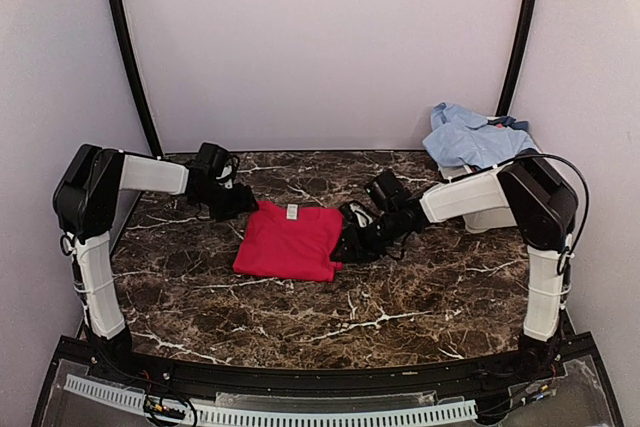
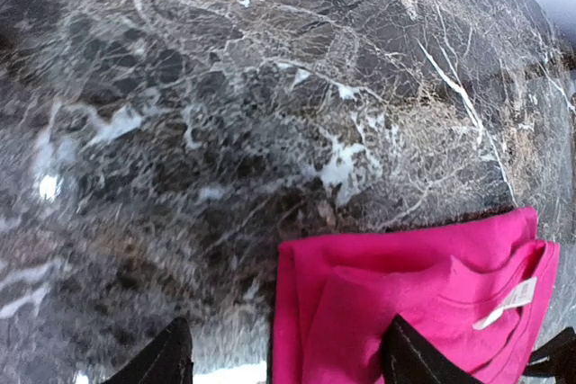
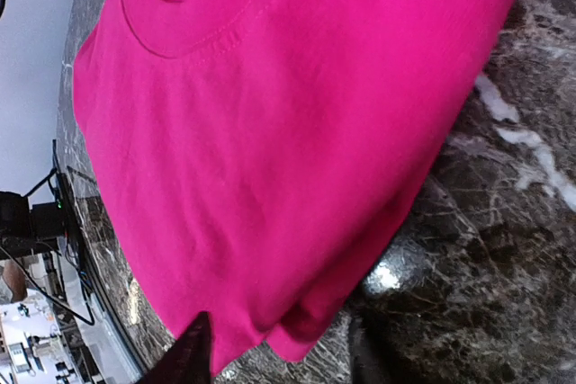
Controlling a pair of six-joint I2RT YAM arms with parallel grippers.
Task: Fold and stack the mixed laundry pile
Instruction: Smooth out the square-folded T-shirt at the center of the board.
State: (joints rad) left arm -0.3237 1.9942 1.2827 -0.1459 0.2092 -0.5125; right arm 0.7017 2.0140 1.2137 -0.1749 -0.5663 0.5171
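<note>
Where the red shirt lies, left hand and right hand flank it.

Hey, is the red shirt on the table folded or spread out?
Folded. The red T-shirt lies as a compact rectangle on the marble table, and the left wrist view shows doubled layers along its edge.

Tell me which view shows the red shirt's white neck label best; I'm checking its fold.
Left wrist: the neck label appears large at the collar of the red shirt. Top external shows it only as a tiny white patch at the shirt's far edge. Right wrist shows only fabric, no label.
</note>
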